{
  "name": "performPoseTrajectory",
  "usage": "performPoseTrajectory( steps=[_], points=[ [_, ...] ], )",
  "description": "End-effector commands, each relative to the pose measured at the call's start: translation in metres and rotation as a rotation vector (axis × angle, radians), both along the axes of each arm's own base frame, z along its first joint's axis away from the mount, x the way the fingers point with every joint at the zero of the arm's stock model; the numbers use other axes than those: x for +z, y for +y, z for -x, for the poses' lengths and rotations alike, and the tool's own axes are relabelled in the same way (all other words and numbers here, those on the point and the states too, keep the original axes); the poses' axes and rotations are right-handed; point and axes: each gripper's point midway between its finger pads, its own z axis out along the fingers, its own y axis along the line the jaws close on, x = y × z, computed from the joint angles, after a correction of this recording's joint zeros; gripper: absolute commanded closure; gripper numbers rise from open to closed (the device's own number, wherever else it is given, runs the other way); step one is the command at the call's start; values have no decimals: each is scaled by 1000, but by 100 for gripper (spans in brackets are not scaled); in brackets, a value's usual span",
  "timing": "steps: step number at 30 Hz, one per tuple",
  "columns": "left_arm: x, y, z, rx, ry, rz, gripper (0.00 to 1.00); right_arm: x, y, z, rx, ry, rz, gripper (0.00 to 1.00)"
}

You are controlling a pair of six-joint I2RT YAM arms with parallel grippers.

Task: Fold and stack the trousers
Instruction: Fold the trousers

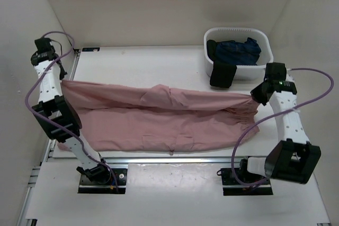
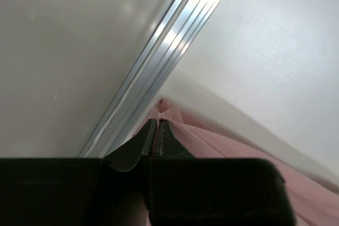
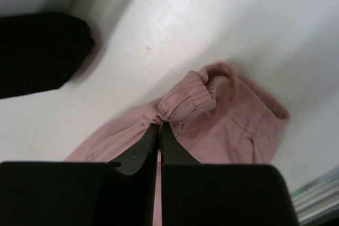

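Both ends of a large pair of dusty-pink, thin soft fabric trousers (image 1: 159,123) are being held, the cloth stretching across the white table (image 1: 148,59). At nine o'clock the left gripper (image 2: 155,124) is clenching a fabric edge; at three o'clock the right gripper (image 3: 160,126) is pinching a gathered elastic band. At one o'clock a white plastic basket (image 1: 266,51) is holding a dark navy garment (image 1: 238,51), with a black garment (image 1: 222,75) hanging over its rim.
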Motion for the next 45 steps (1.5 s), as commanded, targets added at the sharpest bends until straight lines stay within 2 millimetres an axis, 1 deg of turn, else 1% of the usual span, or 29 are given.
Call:
performPoseTrajectory(
  steps=[1,2,3,4,5,6,8,9,10,11,12,13,14,15,16,17,18,19,20,22,24,27,28,30,31,37,40,44,45],
  points=[
    [64,7,-43,-15,-176,-110,86,42,-22,-40,-34,-121,71,100],
    [63,8,-51,-13,-163,-120,86,42,-23,-46,-34,-117,71,100],
    [87,12,-58,-5,-214,-148,86,48,-21,-48,-26,-127,61,100],
    [93,13,-59,-5,-221,-151,86,50,-21,-51,-26,-132,62,100],
    [102,12,-53,2,-220,-158,86,54,-19,-53,-18,-143,52,100],
    [99,10,-47,1,-209,-153,86,58,-19,-49,-18,-149,53,100],
    [91,9,-25,12,-184,-133,86,62,-16,-34,-37,-155,45,100],
    [79,9,1,24,-157,-99,86,47,-16,-20,-54,-115,42,100],
    [70,9,17,34,-137,-80,86,51,-15,-5,-72,-137,45,100],
    [59,8,33,47,-114,-60,86,43,-15,8,-92,-123,41,100],
    [62,7,58,65,-130,-49,86,35,-12,18,-123,-122,18,100],
    [19,-4,84,74,-35,15,86,4,-10,41,-147,-48,9,99],
    [3,-12,101,80,-4,40,86,3,-9,56,-174,-66,5,89],
    [-12,-18,120,93,30,60,86,-6,-8,67,-217,-58,-12,83],
    [-42,-34,150,103,84,91,86,-10,-5,82,-236,-66,-24,77],
    [-56,-40,165,116,108,105,86,-31,-5,98,-265,-19,-25,68],
    [-69,-50,174,105,118,131,86,-37,-6,106,-307,-18,-26,46],
    [-94,-66,196,102,158,163,86,-38,-7,114,-328,-32,-21,38],
    [-103,-71,204,102,167,169,86,-40,-9,117,-345,-39,-15,33],
    [-120,-75,214,109,181,163,86,-37,-7,113,-336,-77,-30,30],
    [-123,-74,216,118,180,164,86,-26,1,94,-273,-145,-64,29],
    [-126,-73,215,123,190,181,86,-19,20,73,-191,-136,-165,27],
    [-126,-71,217,135,189,182,86,-30,26,71,-179,-81,-194,26],
    [-127,-69,216,142,192,194,86,-29,38,58,-139,-89,-232,24],
    [-125,-65,215,151,187,193,86,-35,41,55,-135,-64,-233,23],
    [-109,-44,207,198,139,169,86,-73,39,60,-156,59,-196,22],
    [-102,-33,205,224,123,161,86,-89,37,65,-166,110,-185,25],
    [-92,-17,205,266,104,143,86,-105,30,75,-182,159,-141,44],
    [-89,-12,204,278,97,139,86,-111,30,80,-173,186,-135,51]
  ],
)
